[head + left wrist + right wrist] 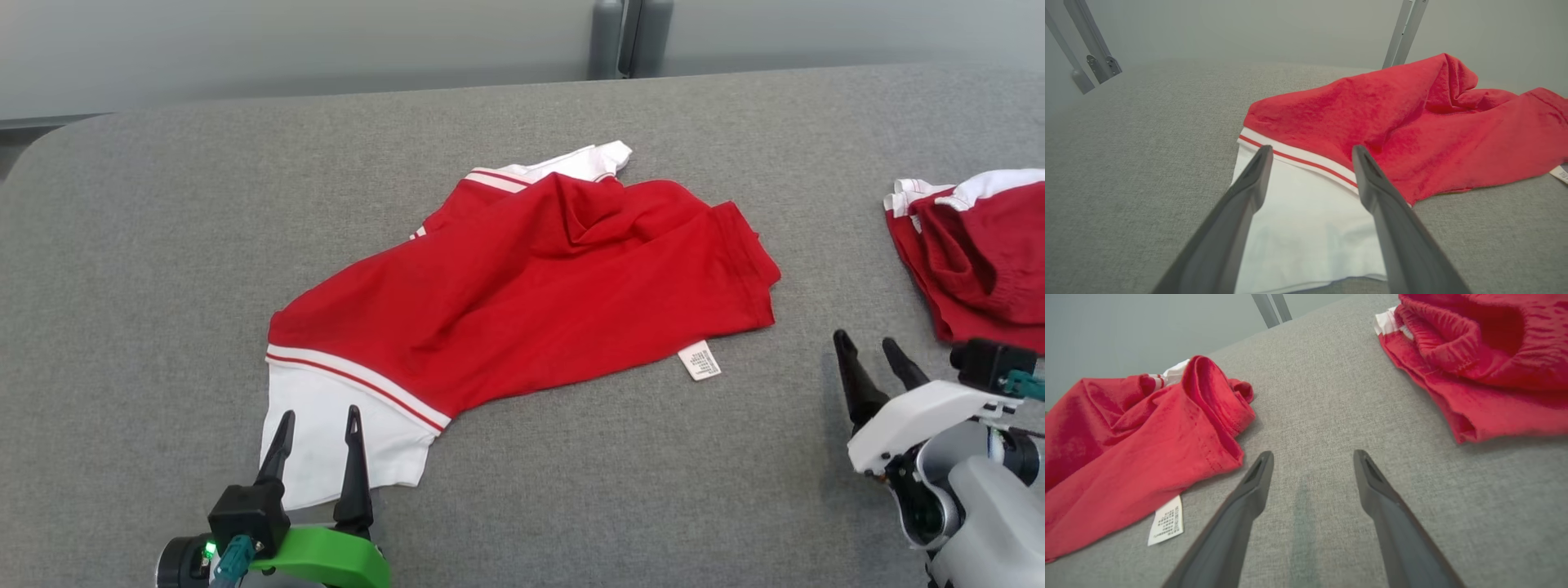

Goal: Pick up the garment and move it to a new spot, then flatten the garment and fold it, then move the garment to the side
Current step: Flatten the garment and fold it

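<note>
A red garment [531, 286] with white striped trim lies crumpled in the middle of the grey table [163, 245], a white care label [700, 361] sticking out at its near right edge. My left gripper [318, 418] stands open over the garment's white sleeve [326, 425], seen close in the left wrist view as the white sleeve [1306, 220] between my fingers [1249, 188]. My right gripper [865, 343] is open above bare table to the right of the garment [1126, 449], holding nothing.
A second red and white piece of clothing [980, 253] lies bunched at the table's right edge, close beyond my right gripper, also seen as red cloth [1486, 367] in the right wrist view. A grey post [629, 37] stands behind the table's far edge.
</note>
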{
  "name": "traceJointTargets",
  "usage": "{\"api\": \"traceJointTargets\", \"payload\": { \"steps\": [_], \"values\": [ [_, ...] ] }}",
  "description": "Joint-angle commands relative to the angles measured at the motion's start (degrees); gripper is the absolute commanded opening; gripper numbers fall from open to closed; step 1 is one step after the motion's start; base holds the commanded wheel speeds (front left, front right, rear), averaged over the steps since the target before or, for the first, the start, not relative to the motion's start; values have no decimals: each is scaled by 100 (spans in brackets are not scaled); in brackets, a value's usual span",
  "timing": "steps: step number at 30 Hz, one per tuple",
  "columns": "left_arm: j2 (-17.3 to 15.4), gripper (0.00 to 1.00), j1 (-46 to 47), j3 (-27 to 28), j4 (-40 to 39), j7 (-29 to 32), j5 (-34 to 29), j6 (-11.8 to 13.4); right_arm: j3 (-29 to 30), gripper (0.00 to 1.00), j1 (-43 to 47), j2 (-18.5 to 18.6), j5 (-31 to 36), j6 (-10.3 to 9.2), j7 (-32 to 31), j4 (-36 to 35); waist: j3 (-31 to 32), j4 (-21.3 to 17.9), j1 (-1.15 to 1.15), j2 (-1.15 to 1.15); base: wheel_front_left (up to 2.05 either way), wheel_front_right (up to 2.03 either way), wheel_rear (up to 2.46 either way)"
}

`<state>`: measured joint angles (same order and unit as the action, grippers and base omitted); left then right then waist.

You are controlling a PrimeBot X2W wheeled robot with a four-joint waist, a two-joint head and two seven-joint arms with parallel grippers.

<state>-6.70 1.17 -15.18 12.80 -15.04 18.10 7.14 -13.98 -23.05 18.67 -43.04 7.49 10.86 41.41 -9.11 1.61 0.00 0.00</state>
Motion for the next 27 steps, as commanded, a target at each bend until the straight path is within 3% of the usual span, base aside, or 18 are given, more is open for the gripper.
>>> {"api": "traceJointTargets", "payload": {
  "steps": [1,8,24,25,26,27],
  "values": [
    [-14,100,-74,-10,1,-17,-26,-4,-94,100,203,50,-50,0,-18,-214,25,-64,0,0,0,0,0],
    [-60,100,-33,-63,28,-12,-47,-6,-444,100,421,-8,37,0,-316,-774,0,17,0,0,0,0,0],
    [-88,100,83,-62,46,-4,35,45,-682,100,-558,-179,141,0,-432,424,-163,547,0,0,0,0,0],
    [-88,100,93,-63,52,-5,34,45,-727,78,-613,-177,150,0,-410,500,-168,561,0,0,0,0,0],
    [-86,100,103,-65,57,-6,34,47,-763,42,-660,-180,136,0,-387,563,-173,572,0,0,0,0,0],
    [-84,100,107,-67,62,-6,32,49,-800,23,-695,-185,108,0,-373,603,-175,580,0,0,0,0,0]
  ]
}}
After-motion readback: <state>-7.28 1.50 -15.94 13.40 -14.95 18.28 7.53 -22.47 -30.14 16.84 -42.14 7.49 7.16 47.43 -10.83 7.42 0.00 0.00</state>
